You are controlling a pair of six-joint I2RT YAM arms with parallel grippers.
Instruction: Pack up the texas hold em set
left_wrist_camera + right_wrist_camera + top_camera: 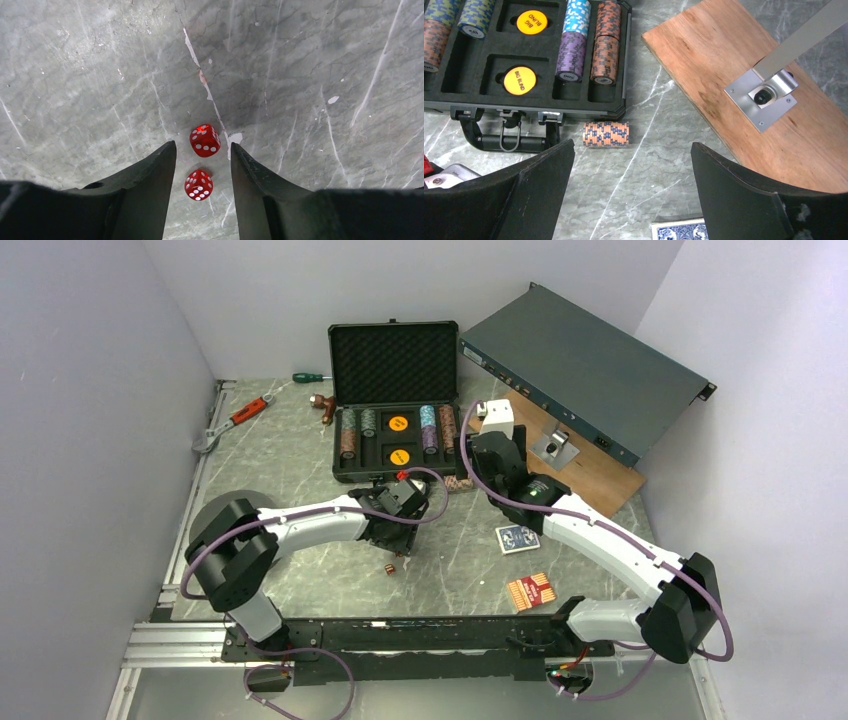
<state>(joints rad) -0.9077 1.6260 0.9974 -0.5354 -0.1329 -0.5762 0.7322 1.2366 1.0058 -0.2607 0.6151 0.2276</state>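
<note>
The black case [395, 400] lies open at the back, foam lid up, with chip stacks [571, 50] and two orange "BIG BLIND" buttons [519, 80] in its tray. Pointing down at the table, my left gripper [202, 146] is closing. One red die [198, 185] lies between its fingers, touching neither, and a second die [204, 140] lies just past the tips. In the top view both dice [391, 568] show as a small red spot. My right gripper [632, 145] hangs wide open and empty, short of an orange chip stack [606, 134] lying on its side beside the case handle [509, 142].
A blue card deck [517, 538] and a red-labelled pack of thin tan sticks lie on the table at the right. A long grey-green rack box [585, 370] rests on a wooden board [590, 470] with a metal bracket [761, 95]. A wrench [235, 418] and a screwdriver [310, 377] lie at the back left.
</note>
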